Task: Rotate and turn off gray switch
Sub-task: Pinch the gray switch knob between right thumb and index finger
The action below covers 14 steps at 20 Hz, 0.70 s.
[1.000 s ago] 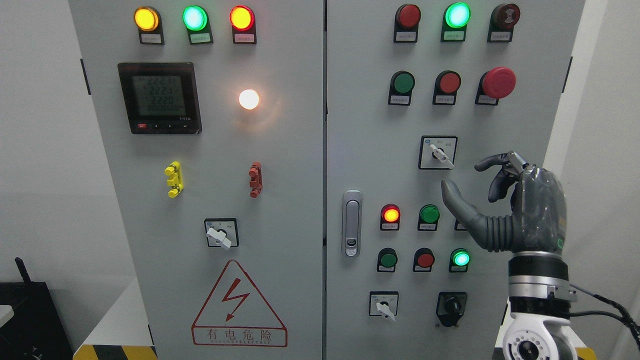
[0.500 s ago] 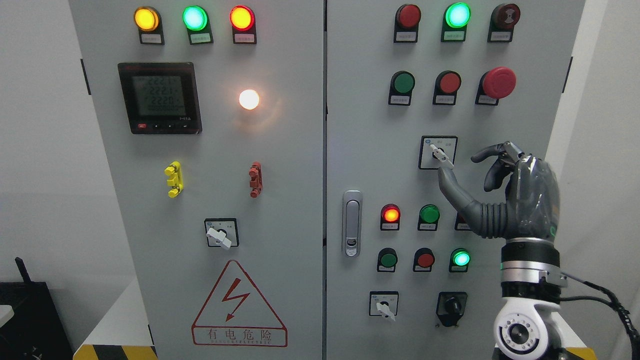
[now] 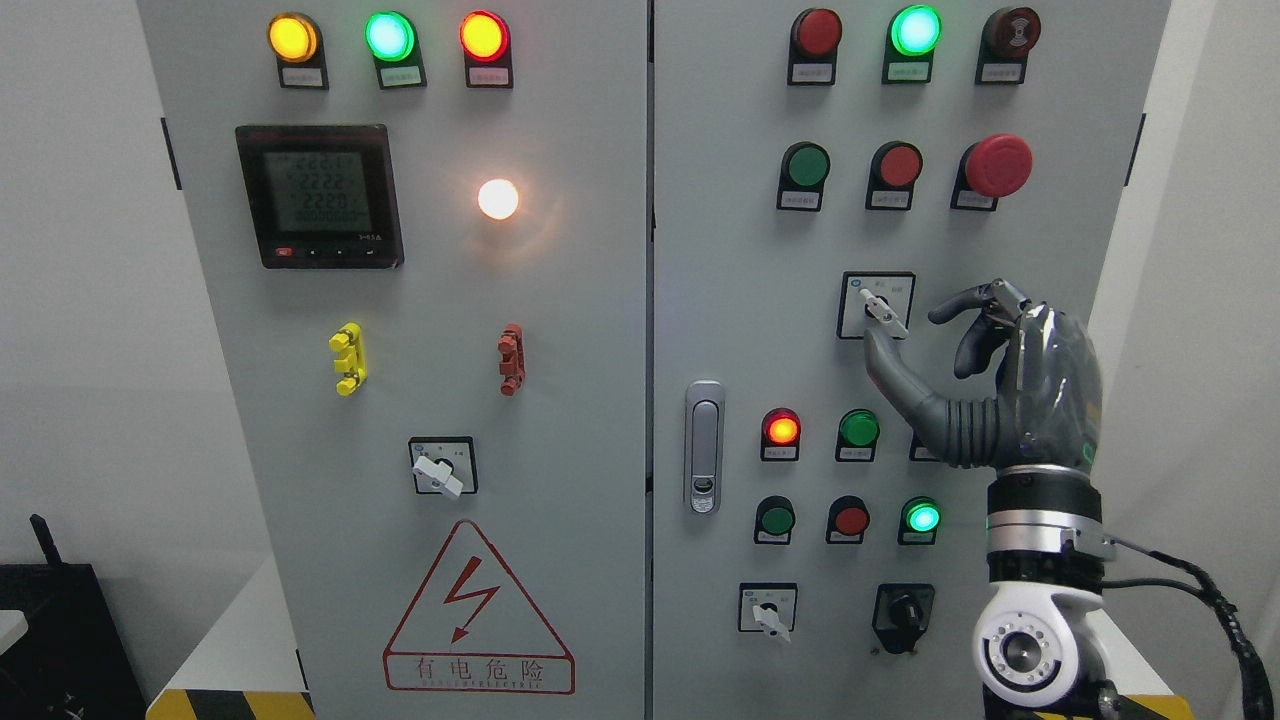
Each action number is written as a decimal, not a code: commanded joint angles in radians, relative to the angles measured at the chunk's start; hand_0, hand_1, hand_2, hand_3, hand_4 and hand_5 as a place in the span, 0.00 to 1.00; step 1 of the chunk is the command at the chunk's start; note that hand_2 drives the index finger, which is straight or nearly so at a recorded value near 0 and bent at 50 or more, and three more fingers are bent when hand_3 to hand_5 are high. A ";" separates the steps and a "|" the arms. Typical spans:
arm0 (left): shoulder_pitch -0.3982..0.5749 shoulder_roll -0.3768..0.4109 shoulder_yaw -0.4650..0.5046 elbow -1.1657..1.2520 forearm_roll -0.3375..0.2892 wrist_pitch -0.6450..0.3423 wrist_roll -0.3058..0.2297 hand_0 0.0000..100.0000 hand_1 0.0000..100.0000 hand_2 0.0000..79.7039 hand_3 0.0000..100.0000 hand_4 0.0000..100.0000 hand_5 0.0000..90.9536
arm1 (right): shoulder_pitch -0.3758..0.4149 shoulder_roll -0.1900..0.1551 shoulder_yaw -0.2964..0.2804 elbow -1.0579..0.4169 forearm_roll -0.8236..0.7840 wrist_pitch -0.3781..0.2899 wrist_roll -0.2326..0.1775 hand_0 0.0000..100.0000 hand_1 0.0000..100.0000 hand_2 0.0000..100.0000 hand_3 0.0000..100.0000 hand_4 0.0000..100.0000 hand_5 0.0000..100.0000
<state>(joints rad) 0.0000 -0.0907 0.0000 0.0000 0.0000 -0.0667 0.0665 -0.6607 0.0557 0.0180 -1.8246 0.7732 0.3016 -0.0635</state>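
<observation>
**Robot hand beside a rotary switch on a control cabinet**

A tall gray electrical cabinet (image 3: pixel 560 330) with two doors fills the view. On the right-hand door, about halfway up, sits the gray switch (image 3: pixel 883 311): a small pale lever on a square black-framed plate, its lever slanting from upper left down to lower right.

The robot's right hand (image 3: pixel 1000 385), dark gray, rises on a silver and white wrist from the lower right corner. Its fingers are spread apart and hold nothing. The thumb (image 3: pixel 890 365) stretches up and to the left, its tip just below the switch plate's lower edge; whether it touches cannot be told. The index finger (image 3: pixel 960 303) curls to the right of the plate, just beside it and clear of the lever.

Above the switch are a green button (image 3: pixel 806 165), a red button (image 3: pixel 897 165) and a large red mushroom-shaped stop button (image 3: pixel 998 165). Below the hand glow small red and green lamps. On the left-hand door are a digital meter (image 3: pixel 318 195), a lit white lamp (image 3: pixel 498 198) and a red triangular warning sign (image 3: pixel 478 615) with a lightning bolt.
</observation>
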 commanded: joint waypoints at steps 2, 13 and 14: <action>-0.009 0.000 0.008 -0.026 0.020 0.001 -0.001 0.12 0.39 0.00 0.00 0.00 0.00 | -0.020 0.004 0.023 0.024 0.000 0.005 0.014 0.04 0.56 0.57 0.96 0.93 1.00; -0.009 0.000 0.008 -0.026 0.020 -0.001 -0.001 0.12 0.39 0.00 0.00 0.00 0.00 | -0.033 0.003 0.023 0.034 0.001 0.007 0.013 0.07 0.55 0.58 0.95 0.93 1.00; -0.009 -0.001 0.008 -0.026 0.020 0.001 -0.001 0.12 0.39 0.00 0.00 0.00 0.00 | -0.036 0.003 0.023 0.034 0.001 0.007 0.013 0.08 0.55 0.58 0.95 0.93 1.00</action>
<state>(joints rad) 0.0000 -0.0907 0.0000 0.0000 0.0000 -0.0667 0.0665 -0.6873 0.0580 0.0354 -1.8031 0.7740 0.3080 -0.0498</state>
